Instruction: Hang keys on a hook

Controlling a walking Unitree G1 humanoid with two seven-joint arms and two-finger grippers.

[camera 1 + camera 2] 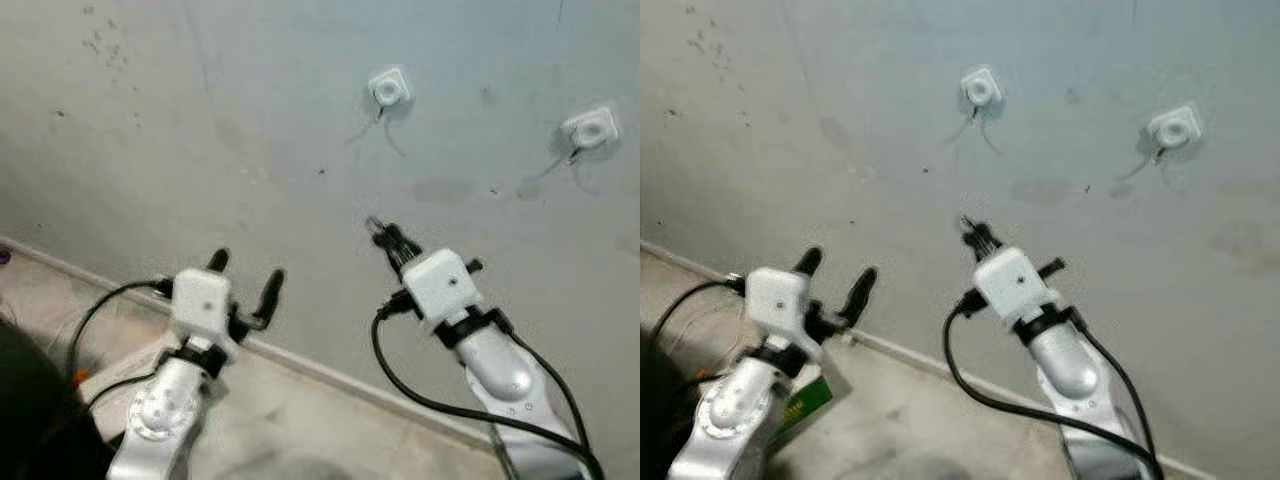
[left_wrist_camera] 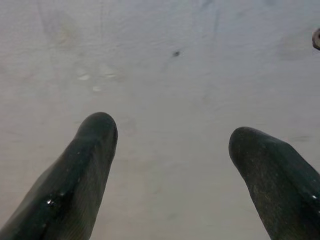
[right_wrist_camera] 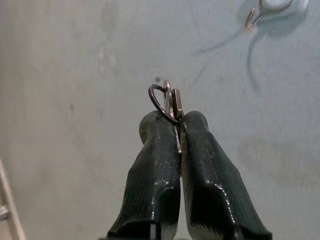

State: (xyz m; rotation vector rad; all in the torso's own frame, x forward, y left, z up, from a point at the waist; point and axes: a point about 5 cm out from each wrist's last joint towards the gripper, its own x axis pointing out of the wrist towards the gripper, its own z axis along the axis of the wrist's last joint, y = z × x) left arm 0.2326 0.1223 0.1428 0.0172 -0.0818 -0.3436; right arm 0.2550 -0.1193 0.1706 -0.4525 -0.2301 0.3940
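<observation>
Two white stick-on hooks sit on the grey wall: the nearer hook (image 1: 388, 90) up and slightly left of my right arm, and a second hook (image 1: 590, 129) farther right. My right gripper (image 1: 385, 237) is shut on the keys (image 3: 169, 101); the key ring and key heads poke out past the fingertips (image 3: 197, 122). It is raised toward the wall, well below the nearer hook (image 3: 256, 16). My left gripper (image 1: 245, 275) is open, pointing at bare wall, with nothing between its fingers (image 2: 95, 135).
A pale baseboard (image 1: 330, 375) runs along the foot of the wall above the floor. A green-and-white package (image 1: 805, 405) lies on the floor by my left arm. Black cables trail from both wrists.
</observation>
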